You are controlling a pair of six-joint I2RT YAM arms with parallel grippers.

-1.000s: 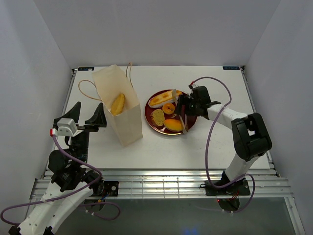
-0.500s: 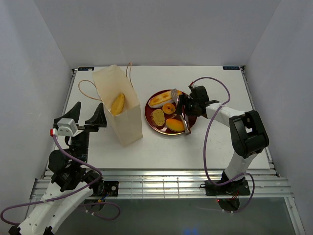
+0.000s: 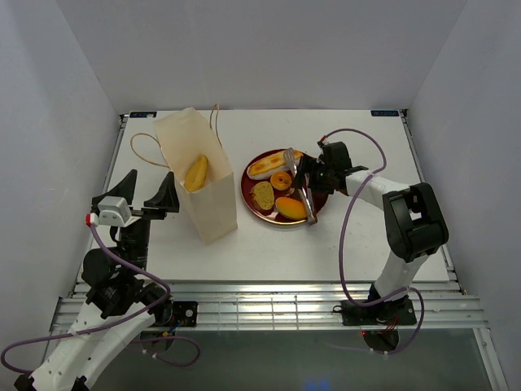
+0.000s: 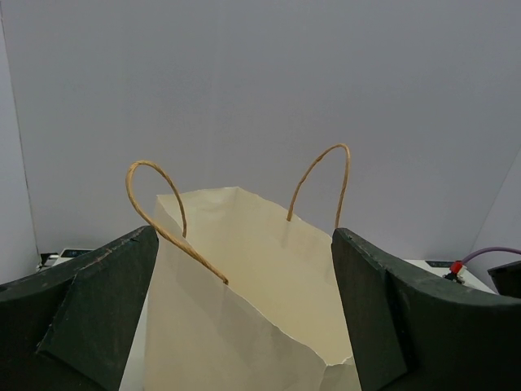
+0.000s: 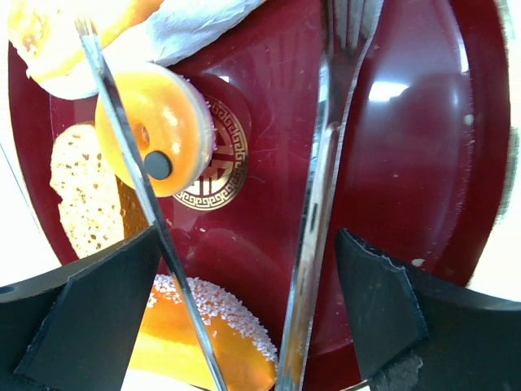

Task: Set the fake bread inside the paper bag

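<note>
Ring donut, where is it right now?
Top view: the ring donut sits mid-plate on the dark-red plate, right of the paper bag, between the baguette and the sugared roll.

Plate [image 3: 317, 205]: round, dark red, glossy; sits on the table right of centre; a gold emblem [image 5: 210, 173] marks its middle
Table [image 3: 326, 244]: white, flat
Walls [image 3: 269, 57]: plain pale grey on three sides
Frame [image 3: 269, 308]: metal rails along the near table edge

White table [image 3: 269, 244], plain grey walls [image 3: 260, 49]
</note>
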